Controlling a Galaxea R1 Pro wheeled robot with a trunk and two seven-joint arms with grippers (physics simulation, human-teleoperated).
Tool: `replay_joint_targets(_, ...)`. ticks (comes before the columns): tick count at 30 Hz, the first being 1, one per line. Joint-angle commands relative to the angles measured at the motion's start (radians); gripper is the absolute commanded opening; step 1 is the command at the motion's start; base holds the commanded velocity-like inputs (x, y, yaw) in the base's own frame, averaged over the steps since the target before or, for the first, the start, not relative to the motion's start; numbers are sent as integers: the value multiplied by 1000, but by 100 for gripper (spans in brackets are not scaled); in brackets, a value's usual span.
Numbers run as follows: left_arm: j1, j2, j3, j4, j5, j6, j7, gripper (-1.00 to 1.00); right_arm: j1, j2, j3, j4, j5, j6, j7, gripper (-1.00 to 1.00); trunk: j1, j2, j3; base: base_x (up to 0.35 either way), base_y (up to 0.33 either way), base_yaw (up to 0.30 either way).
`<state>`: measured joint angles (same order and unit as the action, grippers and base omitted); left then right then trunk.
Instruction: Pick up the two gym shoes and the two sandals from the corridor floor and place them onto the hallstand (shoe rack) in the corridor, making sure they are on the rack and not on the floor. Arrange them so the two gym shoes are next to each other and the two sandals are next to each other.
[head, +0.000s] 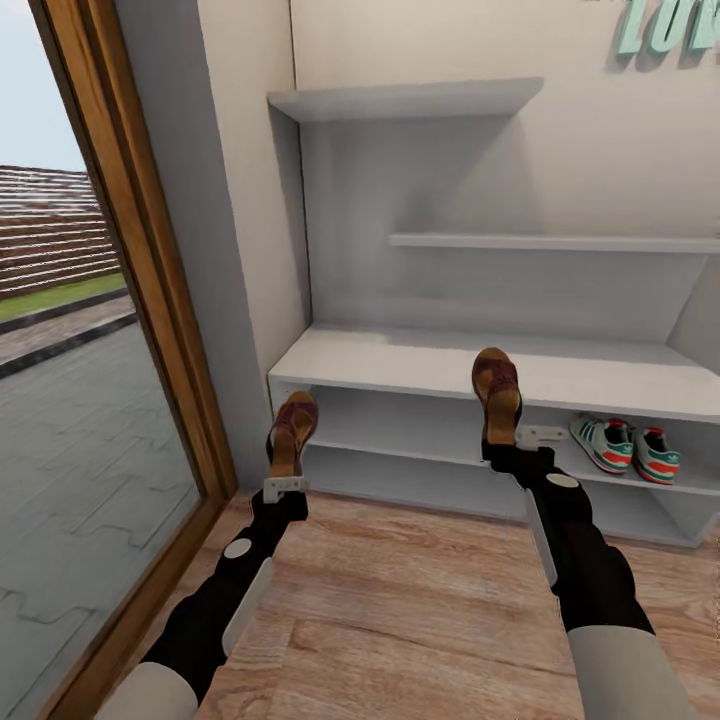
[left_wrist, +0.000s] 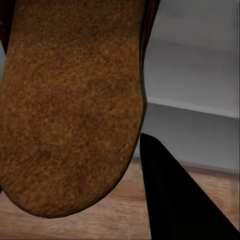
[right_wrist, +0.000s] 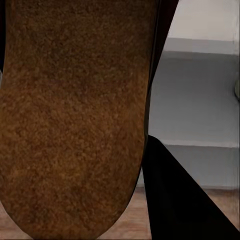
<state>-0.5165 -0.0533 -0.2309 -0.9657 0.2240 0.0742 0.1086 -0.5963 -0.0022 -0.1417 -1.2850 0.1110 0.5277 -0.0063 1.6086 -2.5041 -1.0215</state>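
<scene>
Each of my grippers holds one brown sandal up in front of the pale grey hallstand (head: 560, 372). My left gripper (head: 285, 482) is shut on the heel of the left sandal (head: 292, 430), level with the rack's left end. My right gripper (head: 505, 447) is shut on the other sandal (head: 497, 390), whose toe lies over the bench top's front edge. Both wrist views show a tan insole close up (left_wrist: 70, 105) (right_wrist: 75, 120) beside one dark finger (left_wrist: 175, 195) (right_wrist: 180, 195). The two gym shoes (head: 625, 447) sit side by side on the upper open shelf, at the right.
A wood-framed glass door (head: 150, 300) runs along the left. Stepped floating shelves (head: 410, 100) and mint letters (head: 665, 25) hang on the wall above the bench. The wood-plank corridor floor (head: 400, 610) lies between me and the rack.
</scene>
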Motion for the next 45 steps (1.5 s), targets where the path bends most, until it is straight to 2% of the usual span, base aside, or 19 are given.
replay_joint_targets(1, 0, 0, -3, -2, 5, 6, 6, -100, 0, 0, 1, -7, 6, 8, -1, -100, 0, 0, -1, 34, -50, -184)
replay_joint_targets(8, 0, -2, -4, 3, 3, 6, 8, -100, 0, 0, 1, -30, 6, 18, -1, -100, 0, 0, -1, 8, -12, -252)
replay_joint_targets(14, -2, -2, 2, 109, 3, 5, 30, -100, 0, 0, -1, -41, 6, 19, -1, -100, 0, 0, -1, 0, -1, -224)
replay_joint_targets(17, -3, -2, 3, 160, 4, 4, 36, -100, 0, 0, -1, -144, 6, 22, -1, -100, 0, 0, -1, 0, 0, -38)
replay_joint_targets(22, -7, 2, 5, 240, 4, 4, 37, -100, 0, 0, 0, -179, 6, 38, -1, -100, 0, 0, -1, 0, 0, -8)
replay_joint_targets(26, -8, 4, 4, 263, 2, 3, 37, -100, 0, 0, -3, -192, 5, 41, -1, -100, 0, 0, -1, 0, 0, -1)
replay_joint_targets(29, -8, 3, 5, 265, 2, -22, 37, -100, 0, -1, -23, -196, 6, 41, -1, -100, 0, 0, -1, 0, 0, 0)
replay_joint_targets(30, -8, 3, 5, 266, 3, -37, 37, -100, 0, -3, -51, -197, 5, 41, -1, -100, 0, 0, -1, 0, 0, 0)
replay_joint_targets(31, -8, 3, 5, 266, 3, -47, 37, -100, 0, -5, -99, -197, 4, 42, -1, -100, 0, 0, -1, 0, 0, 0)
replay_joint_targets(32, -8, 3, 5, 267, 3, -54, 37, -100, 0, -6, -169, -197, 3, 43, 1, -100, 0, 0, -1, 0, 0, 0)
replay_joint_targets(35, -8, 2, 4, 266, 3, -64, 37, -100, 0, -12, -452, -195, -14, 59, 7, -100, 0, 0, -1, 0, 0, 0)
replay_joint_targets(36, -8, 2, 4, 266, 3, -66, 36, -100, 0, -21, -546, -195, -17, 64, 8, -100, 0, 0, -1, 0, 0, 0)
replay_joint_targets(37, -8, 1, 4, 266, 3, -67, 36, -100, 0, -38, -633, -194, -18, 67, 9, -100, 0, 0, -1, 0, 0, 0)
replay_joint_targets(39, -8, 0, 3, 266, 2, -67, 36, -100, 0, -87, -774, -194, -18, 71, 9, -100, 0, 0, -1, 0, 0, 0)
replay_joint_targets(40, -8, 0, 3, 266, 2, -68, 36, -100, 0, -99, -800, -194, -18, 71, 9, -100, 0, 0, -1, 0, 0, 0)
replay_joint_targets(42, -8, 0, 3, 265, 2, -69, 36, -100, 0, -144, -878, -194, -18, 73, 10, -100, 0, 0, -1, 0, 0, 0)
replay_joint_targets(45, -8, -1, 2, 263, 2, -69, 36, -100, 0, -193, -931, -192, -16, 75, 9, -100, 0, 0, -1, 0, 0, 0)
